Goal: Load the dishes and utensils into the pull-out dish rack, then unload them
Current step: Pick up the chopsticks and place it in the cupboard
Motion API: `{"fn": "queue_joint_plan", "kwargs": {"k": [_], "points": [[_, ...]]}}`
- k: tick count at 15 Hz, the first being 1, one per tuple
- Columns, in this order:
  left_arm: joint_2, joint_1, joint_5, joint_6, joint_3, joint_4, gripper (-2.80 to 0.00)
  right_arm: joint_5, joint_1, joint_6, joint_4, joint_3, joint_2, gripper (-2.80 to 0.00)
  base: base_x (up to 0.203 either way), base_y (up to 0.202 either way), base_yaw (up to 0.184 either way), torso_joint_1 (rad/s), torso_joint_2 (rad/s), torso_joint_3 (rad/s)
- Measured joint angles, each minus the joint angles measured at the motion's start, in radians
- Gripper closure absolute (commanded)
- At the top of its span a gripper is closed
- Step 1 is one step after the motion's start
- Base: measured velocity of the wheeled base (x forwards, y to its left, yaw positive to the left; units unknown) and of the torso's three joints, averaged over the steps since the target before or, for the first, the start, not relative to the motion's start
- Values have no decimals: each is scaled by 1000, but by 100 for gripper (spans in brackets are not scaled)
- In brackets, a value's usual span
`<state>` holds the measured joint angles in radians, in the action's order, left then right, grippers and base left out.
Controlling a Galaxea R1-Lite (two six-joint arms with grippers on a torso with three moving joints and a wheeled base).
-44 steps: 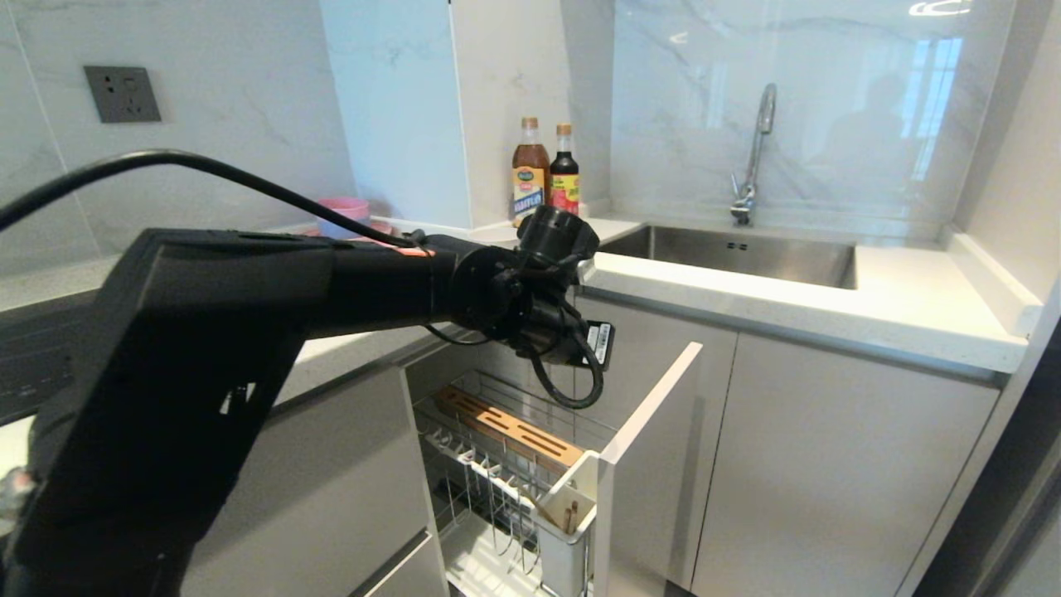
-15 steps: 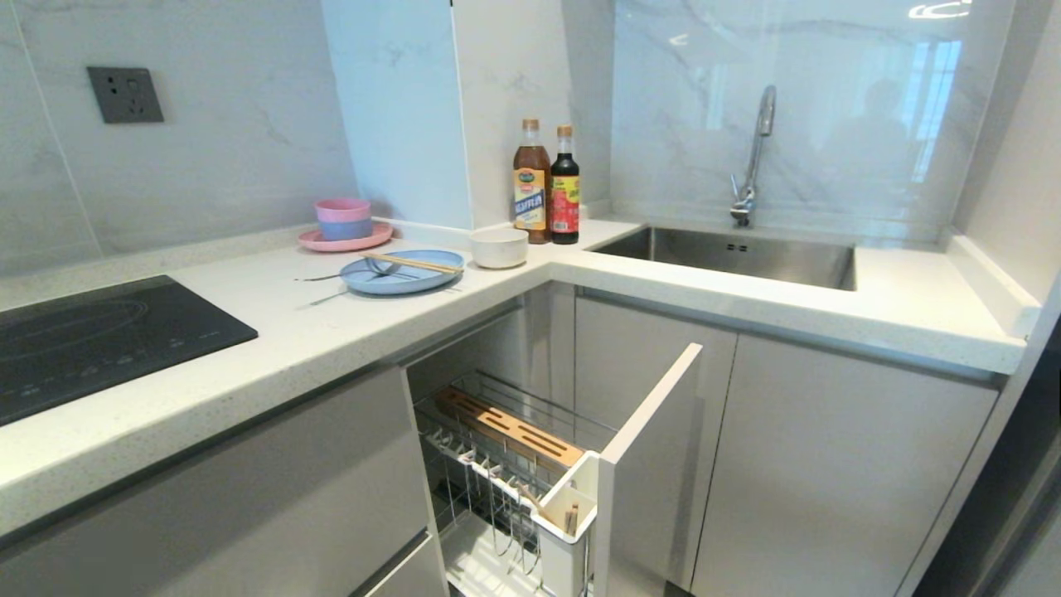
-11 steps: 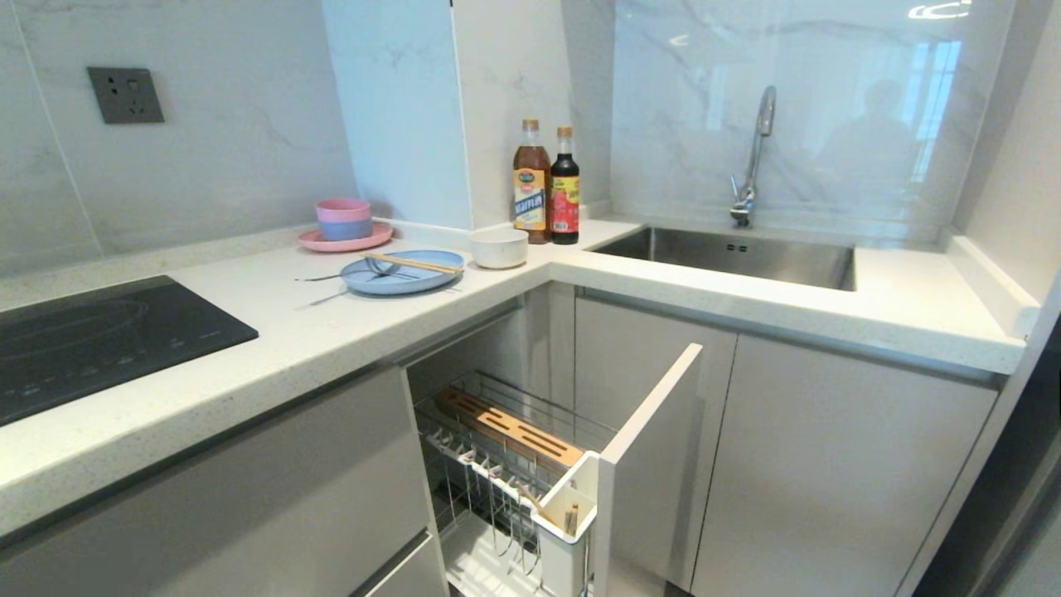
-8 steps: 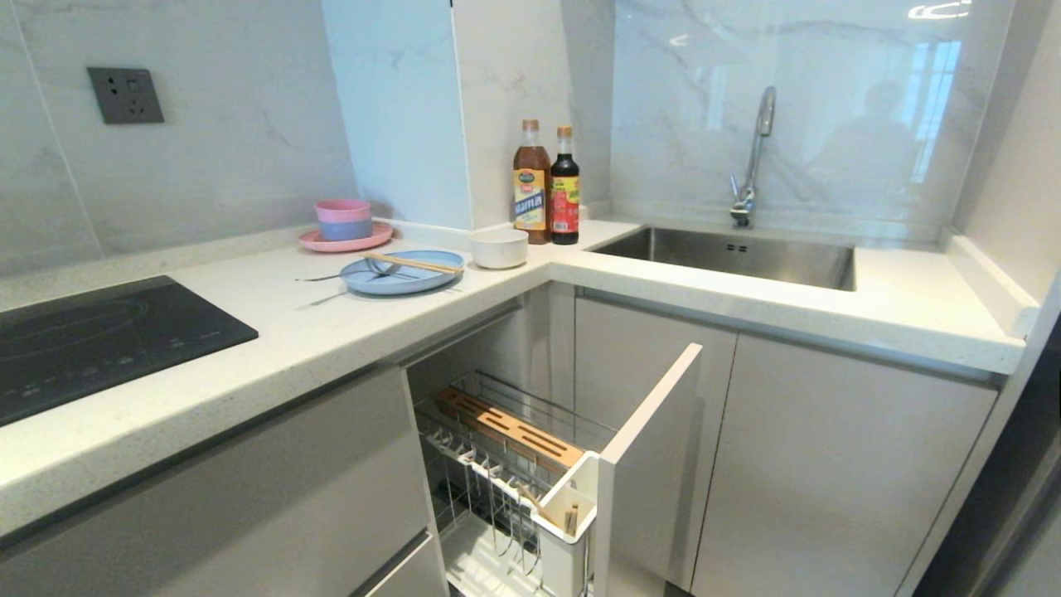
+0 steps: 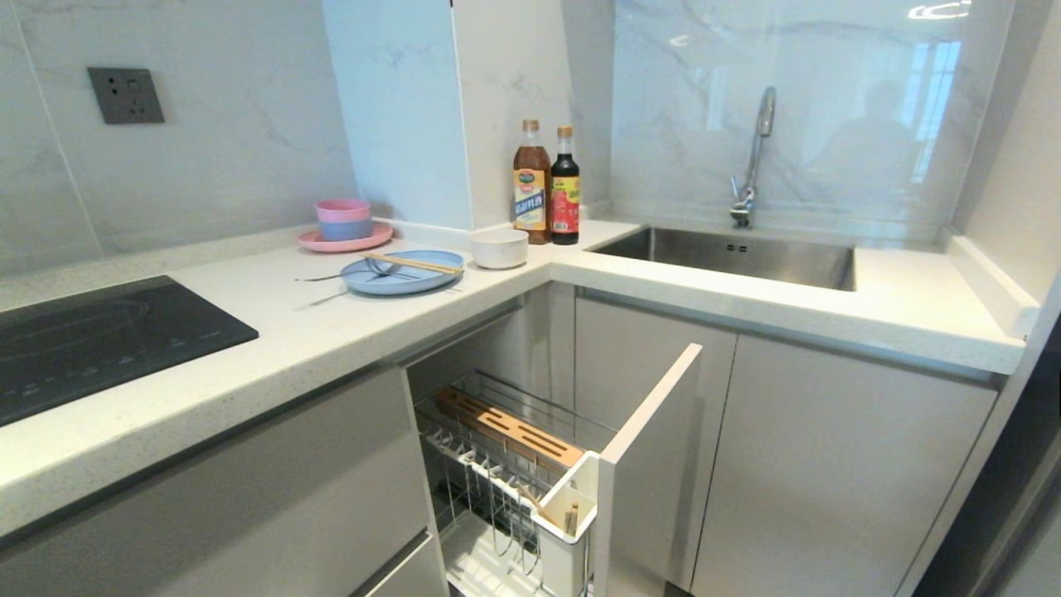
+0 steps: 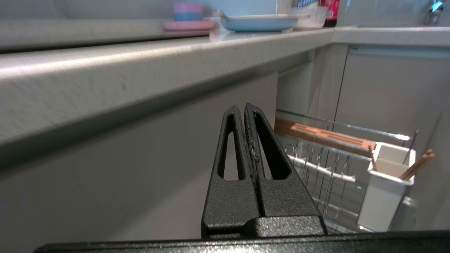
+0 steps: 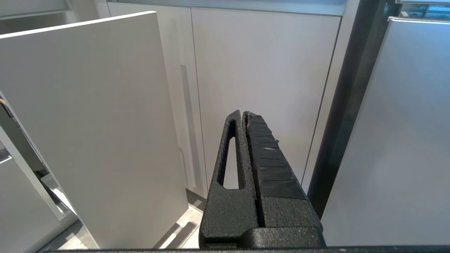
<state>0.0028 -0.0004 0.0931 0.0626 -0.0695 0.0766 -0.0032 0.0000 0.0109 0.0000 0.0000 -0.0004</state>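
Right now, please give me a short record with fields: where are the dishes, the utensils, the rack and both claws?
plate: light-blue plate on the counter
bowl: off-white bowl beside the plate
chopsticks: chopsticks lying across the plate
cutlery: metal cutlery at the plate's edge
rack: pull-out dish rack open, no dishes in it
left claw: left claw shut, empty, below the counter edge
right claw: right claw shut, empty, facing cabinet doors
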Motion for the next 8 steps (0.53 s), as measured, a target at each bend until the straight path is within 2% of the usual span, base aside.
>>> {"fn": "queue_joint_plan", "kwargs": {"k": [2, 5, 8], "points": [[-1, 0, -20, -5, 51, 97, 0, 0, 0, 0, 0, 0, 0, 0, 0, 0, 0, 0, 0, 0], [-2, 0, -89, -23, 67, 26, 0, 0, 0, 0, 0, 0, 0, 0, 0, 0, 0, 0, 0, 0], [-2, 0, -100, -28, 70, -38, 0, 0, 0, 0, 0, 0, 0, 0, 0, 0, 0, 0, 0, 0]]}}
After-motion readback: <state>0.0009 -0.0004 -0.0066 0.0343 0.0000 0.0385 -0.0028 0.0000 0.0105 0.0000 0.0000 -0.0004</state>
